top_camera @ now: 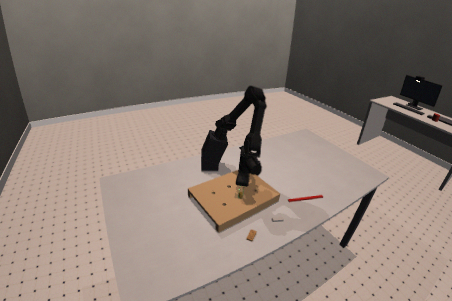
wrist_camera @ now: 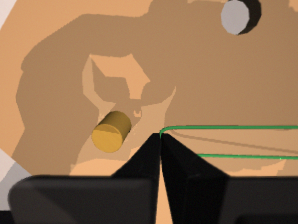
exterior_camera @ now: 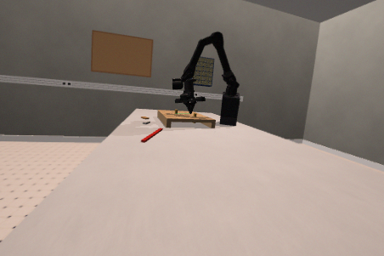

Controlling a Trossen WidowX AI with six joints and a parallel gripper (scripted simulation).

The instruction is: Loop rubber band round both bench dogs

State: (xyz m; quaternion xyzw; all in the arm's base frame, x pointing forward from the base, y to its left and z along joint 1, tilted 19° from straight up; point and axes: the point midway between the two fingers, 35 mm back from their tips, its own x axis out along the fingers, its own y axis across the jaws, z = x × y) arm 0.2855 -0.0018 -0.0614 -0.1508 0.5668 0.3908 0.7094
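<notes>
Wrist view, nearest first: we see the gripper (wrist_camera: 161,137) with its fingers pressed together at the tips, pinching the near end of the green rubber band (wrist_camera: 225,128). The strand is so thin that the fingers meet almost fully on it. From the pinch, the band runs off to the right as two nearly straight lines, drawn taut and out of frame; we judge its far end to be hooked on something there, though that end is hidden. Just left of the fingertips stands one bench dog (wrist_camera: 111,132), a short yellow peg, apart from the band and not yet looped.

Beyond lies the board (wrist_camera: 60,60), tan, with a grey-lined hole (wrist_camera: 237,15) at its far edge. In the exterior view the board (exterior_camera: 187,118) rests flat on the tabletop (exterior_camera: 238,188).

Handling: we judge the band light, soft and elastic, apt to snap back if released under tension and to slip from a shallow pinch. Hold it at the loop's end, as here, and keep the strand low on the peg's side, below its top.
</notes>
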